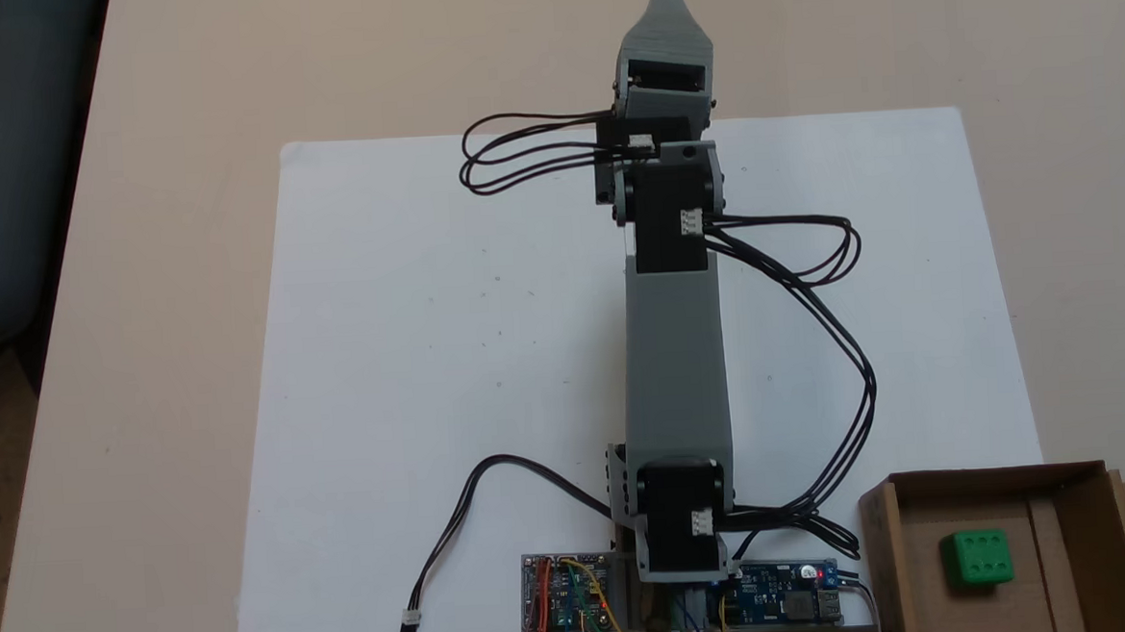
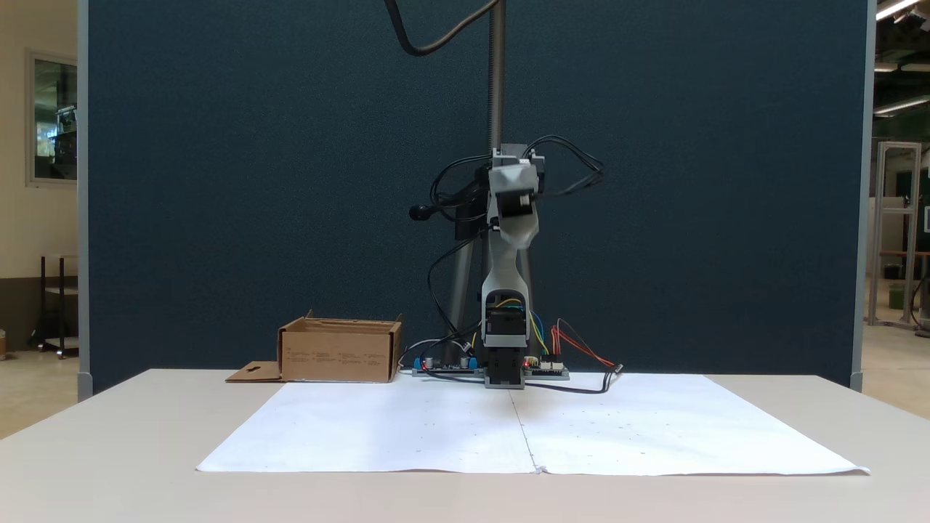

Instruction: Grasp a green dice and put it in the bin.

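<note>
Green dice (image 1: 977, 557) sits inside bin (image 1: 1072, 482) at paper's (image 1: 430, 361) corner; gripper (image 1: 667, 7) raised past far edge, jaw state unclear.

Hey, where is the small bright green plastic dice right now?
The small green plastic dice lies inside the shallow brown cardboard box, at the lower right of a fixed view from above, beside the arm's base.

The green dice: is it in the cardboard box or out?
In: the green dice rests on the floor inside the cardboard box.
</note>
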{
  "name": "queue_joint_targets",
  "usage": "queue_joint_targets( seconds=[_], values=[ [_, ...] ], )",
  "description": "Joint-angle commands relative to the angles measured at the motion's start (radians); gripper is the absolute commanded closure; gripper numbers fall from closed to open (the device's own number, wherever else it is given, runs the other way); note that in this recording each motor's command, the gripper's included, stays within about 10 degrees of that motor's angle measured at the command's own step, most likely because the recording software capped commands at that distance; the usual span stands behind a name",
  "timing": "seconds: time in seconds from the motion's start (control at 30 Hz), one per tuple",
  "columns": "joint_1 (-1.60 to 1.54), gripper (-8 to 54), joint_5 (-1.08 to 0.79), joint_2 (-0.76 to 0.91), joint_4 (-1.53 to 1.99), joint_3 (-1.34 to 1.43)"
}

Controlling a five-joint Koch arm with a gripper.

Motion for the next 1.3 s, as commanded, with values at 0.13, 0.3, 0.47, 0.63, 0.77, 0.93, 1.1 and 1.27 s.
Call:
queue_joint_targets(
  seconds=[0.13, 0.3, 0.47, 0.63, 0.77, 0.93, 1.1, 1.27],
  values=[
    [0.02, 1.1, 0.043, 0.087, -0.296, -0.023],
    [0.054, 0.1, 0.043, 0.095, -0.469, -0.006],
    [0.057, 0.7, 0.026, 0.12, -0.626, 0.156],
    [0.054, 1.6, -0.011, 0.138, -0.771, 0.299],
    [0.051, 3.3, -0.049, 0.176, -0.891, 0.489],
    [0.048, 3.3, -0.08, 0.233, -1.034, 0.683],
    [0.038, 3.3, -0.104, 0.287, -1.185, 0.856],
    [0.037, 3.3, -0.104, 0.36, -1.339, 1.015]
  ],
)
